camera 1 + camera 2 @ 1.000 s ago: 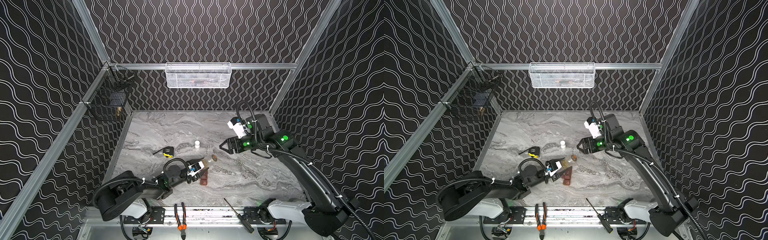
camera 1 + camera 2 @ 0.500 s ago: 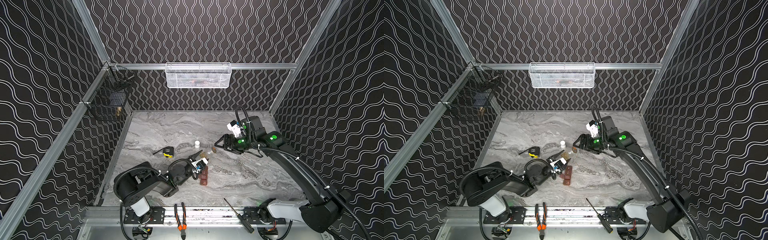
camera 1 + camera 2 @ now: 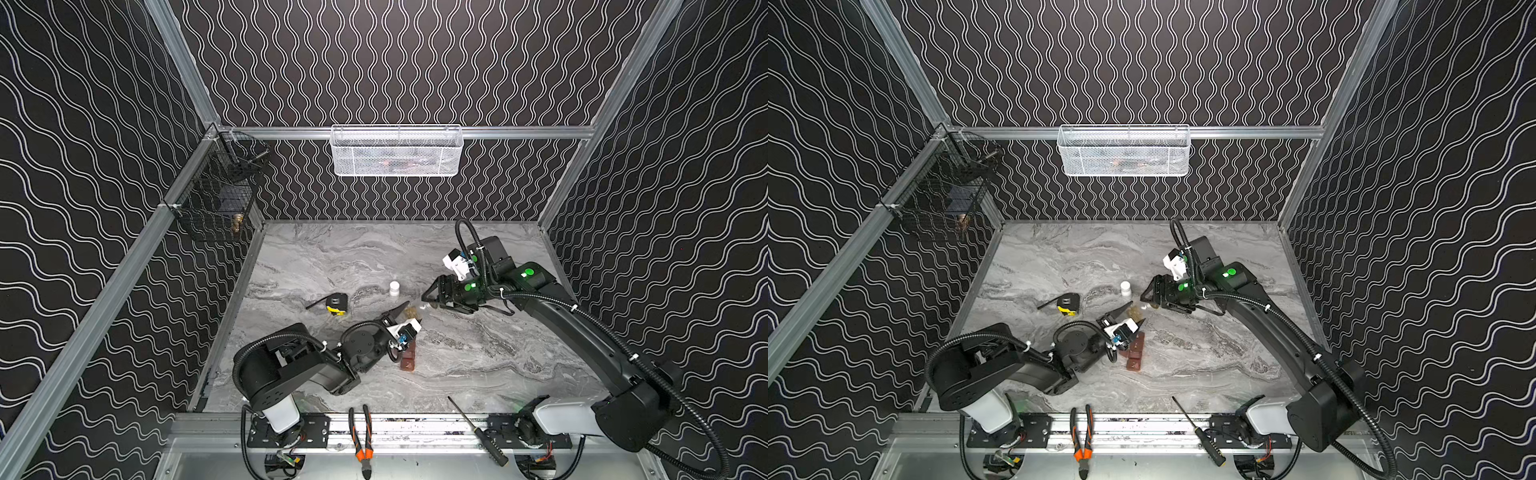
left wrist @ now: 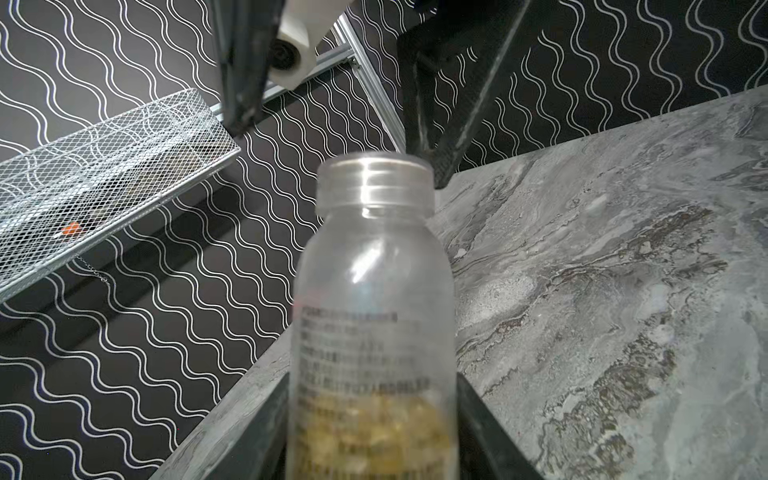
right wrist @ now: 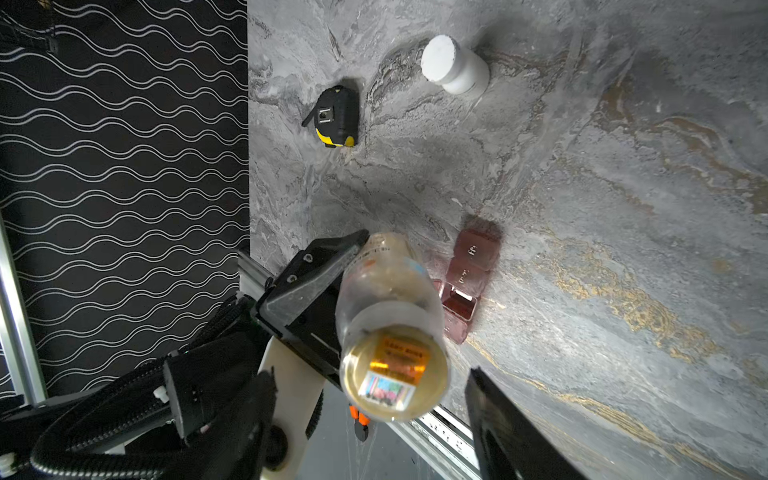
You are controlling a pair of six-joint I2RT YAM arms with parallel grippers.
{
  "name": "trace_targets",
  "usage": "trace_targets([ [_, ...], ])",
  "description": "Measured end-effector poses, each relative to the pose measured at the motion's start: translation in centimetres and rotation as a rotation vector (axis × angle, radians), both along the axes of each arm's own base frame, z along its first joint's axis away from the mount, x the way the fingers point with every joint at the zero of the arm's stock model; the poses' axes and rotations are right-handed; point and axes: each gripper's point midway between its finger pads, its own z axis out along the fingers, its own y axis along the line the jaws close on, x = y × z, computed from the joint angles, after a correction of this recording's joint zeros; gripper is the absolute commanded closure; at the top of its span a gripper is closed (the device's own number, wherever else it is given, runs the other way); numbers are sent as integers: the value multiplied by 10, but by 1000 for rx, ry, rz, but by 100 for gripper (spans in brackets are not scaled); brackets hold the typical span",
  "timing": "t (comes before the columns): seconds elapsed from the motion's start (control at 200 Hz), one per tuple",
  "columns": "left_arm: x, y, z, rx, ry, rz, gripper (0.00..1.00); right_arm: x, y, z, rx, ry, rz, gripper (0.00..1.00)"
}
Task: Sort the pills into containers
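The left fingers (image 5: pixel 316 266) clamp the clear bottle (image 4: pixel 374 291). The right fingers (image 4: pixel 449 108), spread wide, should centre on its capped neck before closing.

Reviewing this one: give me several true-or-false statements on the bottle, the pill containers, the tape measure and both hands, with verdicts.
1. The left hand grips a clear bottle with yellowish pills inside. True.
2. A white cap is on the bottle. False: its cap is clear with a gold top; a white cylinder stands apart on the table.
3. All the containers are shut. False: one compartment stands open.
4. The right hand is open at the bottle's neck. True.
5. The right hand holds the tape measure. False: it lies on the table.
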Motion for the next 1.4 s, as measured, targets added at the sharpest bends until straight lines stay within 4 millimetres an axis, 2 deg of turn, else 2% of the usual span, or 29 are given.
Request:
trace_targets([
  [0.205, -2, -1, 0, 0, -1, -4, 100, 3, 1, -5, -10, 0, -5, 38],
  [0.596, -3, -2, 0, -2, 2, -7, 100, 4, 1, -13, -28, 9, -7, 62],
  [0.811, -7, -2, 2, -7, 7, -25, 100, 1, 0, -13, -36, -12, 24, 66],
  [0.951, -16, -2, 11, -42, 37, -85, 100, -7, 0, -3, -45, -68, 101, 67],
  [1.106, -33, -7, 21, -58, 104, -182, 100, -24, -2, 7, -84, -184, 259, 68],
  [1.231, -49, -12, 25, -52, 158, -277, 100, -43, -6, 12, -125, -312, 403, 65],
  [1.401, -62, -10, 18, -39, 231, -331, 100, -55, -4, 6, -220, -439, 570, 59],
])
